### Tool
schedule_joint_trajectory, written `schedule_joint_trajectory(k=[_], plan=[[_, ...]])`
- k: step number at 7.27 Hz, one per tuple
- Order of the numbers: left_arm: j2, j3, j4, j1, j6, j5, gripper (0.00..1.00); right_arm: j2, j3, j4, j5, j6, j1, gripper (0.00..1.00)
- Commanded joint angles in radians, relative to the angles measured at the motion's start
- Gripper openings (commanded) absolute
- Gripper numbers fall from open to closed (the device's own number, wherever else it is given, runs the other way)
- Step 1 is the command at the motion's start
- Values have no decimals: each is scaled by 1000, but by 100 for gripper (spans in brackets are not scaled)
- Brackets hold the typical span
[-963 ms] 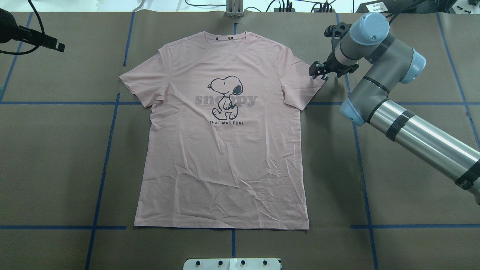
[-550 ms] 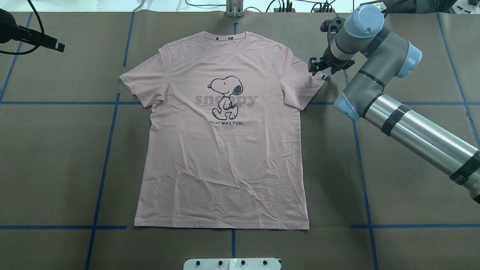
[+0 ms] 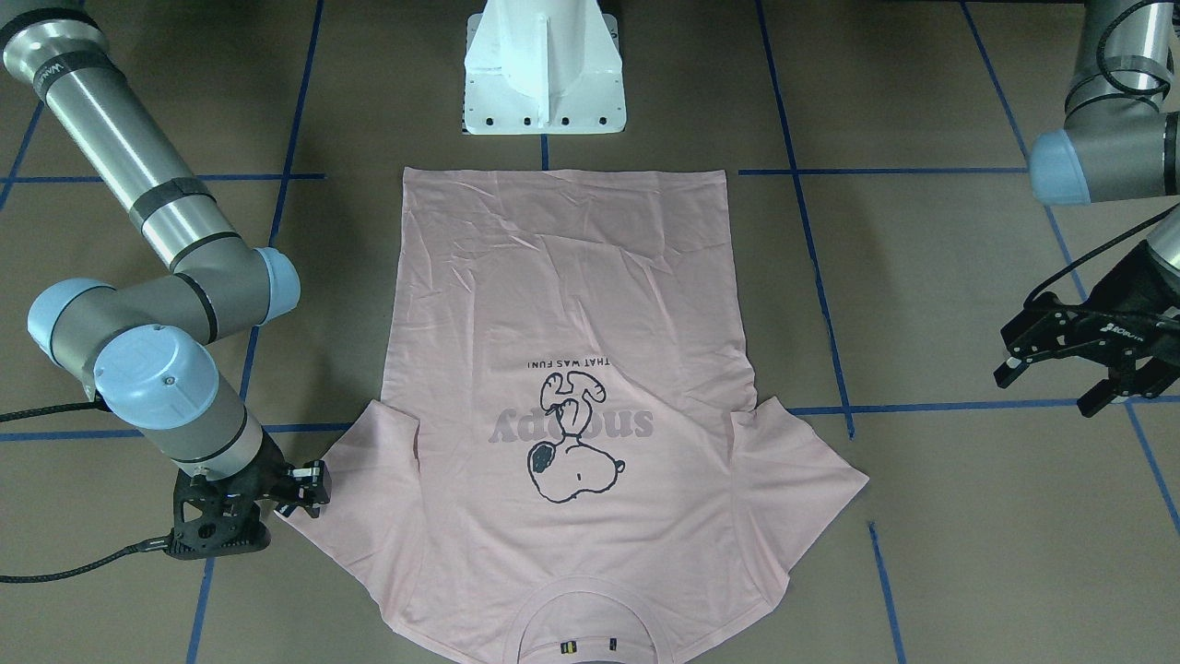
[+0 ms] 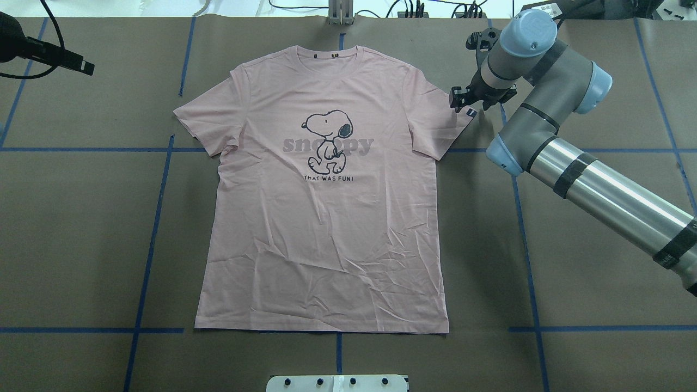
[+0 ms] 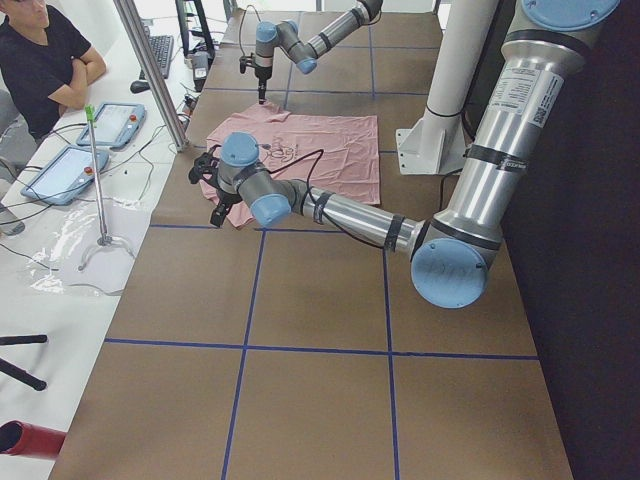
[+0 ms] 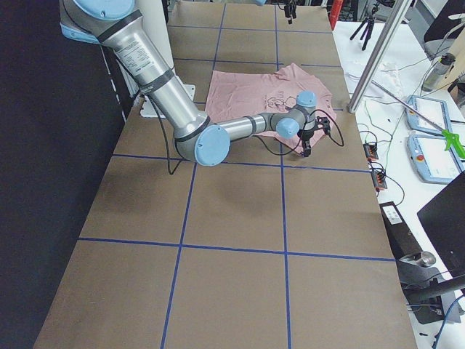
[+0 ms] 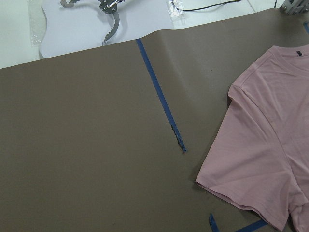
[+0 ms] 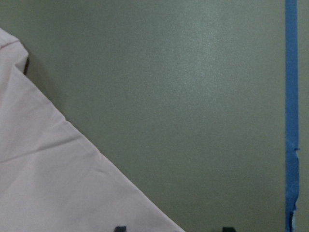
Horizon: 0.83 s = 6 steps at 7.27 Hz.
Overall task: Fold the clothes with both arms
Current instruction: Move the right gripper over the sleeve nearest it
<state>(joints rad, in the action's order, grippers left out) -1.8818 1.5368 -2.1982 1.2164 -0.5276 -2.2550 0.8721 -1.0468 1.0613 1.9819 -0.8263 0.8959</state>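
Right pincer point(image 4: 459, 102), jaws apart, straddles T-shirt point(image 4: 326, 228) sleeve hem.

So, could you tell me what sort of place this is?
Likely a robotics lab: the left arm and right arm stand at a paper-covered table gridded with blue tape, with teach pendants on a side bench and an operator nearby.

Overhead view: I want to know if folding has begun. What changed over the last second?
The right gripper shifted slightly forward, away from the robot, beside the sleeve hem of the pink T-shirt, open and holding nothing. The T-shirt lies flat as before; the left gripper stayed put.
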Motion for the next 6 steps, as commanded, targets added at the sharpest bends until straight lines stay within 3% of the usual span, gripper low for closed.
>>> schedule_joint_trajectory(k=[1, 4, 5, 6], plan=[[0, 0, 0, 0, 0, 0, 100, 1, 2, 0, 0, 3, 0, 71], [0, 0, 0, 0, 0, 0, 100, 1, 2, 0, 2, 19, 0, 11], [0, 0, 0, 0, 1, 0, 100, -1, 2, 0, 2, 24, 0, 0], [-2, 0, 0, 0, 0, 0, 100, -2, 2, 0, 2, 23, 0, 0]])
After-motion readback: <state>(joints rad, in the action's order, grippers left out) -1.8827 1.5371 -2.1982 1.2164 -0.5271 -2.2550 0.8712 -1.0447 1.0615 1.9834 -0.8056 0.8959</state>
